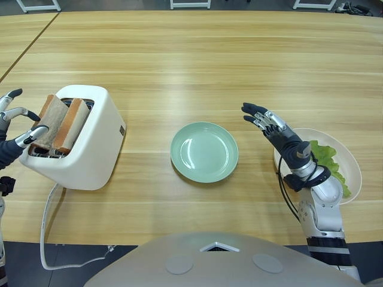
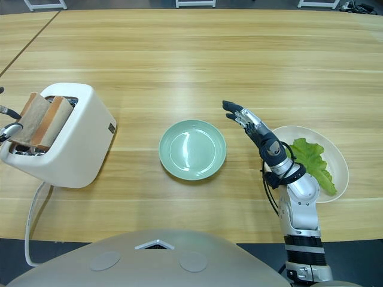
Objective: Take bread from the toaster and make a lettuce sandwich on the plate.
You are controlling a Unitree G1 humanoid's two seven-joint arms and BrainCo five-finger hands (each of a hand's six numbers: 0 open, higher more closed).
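Observation:
A white toaster [image 1: 84,149] stands at the left of the wooden table with two bread slices [image 1: 60,122] sticking up from its slots. My left hand [image 1: 18,122] is at the toaster's left side, fingers spread around the nearer slice without closing on it. An empty pale green plate [image 1: 204,151] sits in the middle. A lettuce leaf [image 2: 311,162] lies in a white bowl [image 2: 335,158] at the right. My right hand [image 1: 269,125] hovers open between the green plate and the bowl, fingers stretched out and holding nothing.
The toaster's white cord [image 1: 48,227] runs off the near table edge at the left. The far half of the table [image 1: 209,48] is bare wood. Chair or table legs [image 1: 190,3] stand beyond the far edge.

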